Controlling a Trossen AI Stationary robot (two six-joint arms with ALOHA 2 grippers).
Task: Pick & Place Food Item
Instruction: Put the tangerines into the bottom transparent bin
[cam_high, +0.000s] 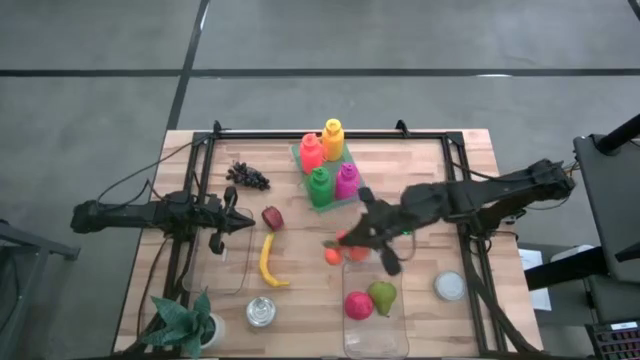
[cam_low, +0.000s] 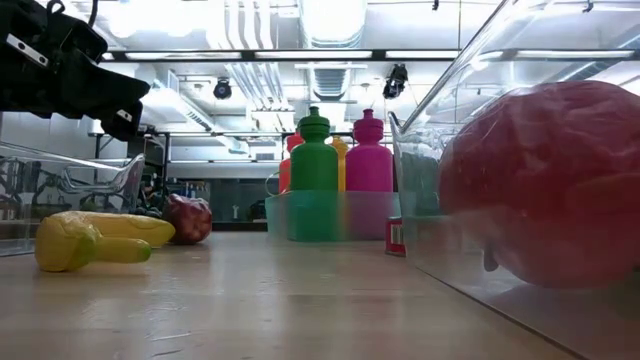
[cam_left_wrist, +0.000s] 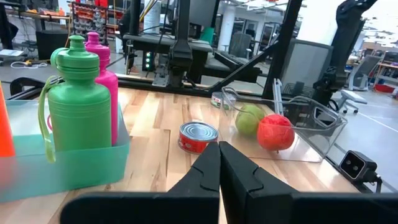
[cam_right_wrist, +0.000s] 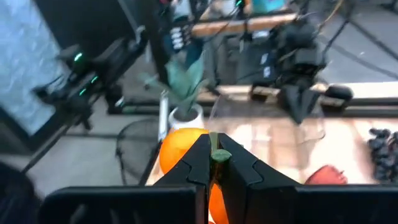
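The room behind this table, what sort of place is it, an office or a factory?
Probably a robotics lab or workshop. Office chairs and stocked shelves stand beyond the wooden table, and bare ducts and strip lights run along the ceiling.

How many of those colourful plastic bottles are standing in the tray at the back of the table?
4, all upright in the green tray: a red bottle and a yellow bottle at the back, a green bottle and a pink bottle in front. None seems hidden.
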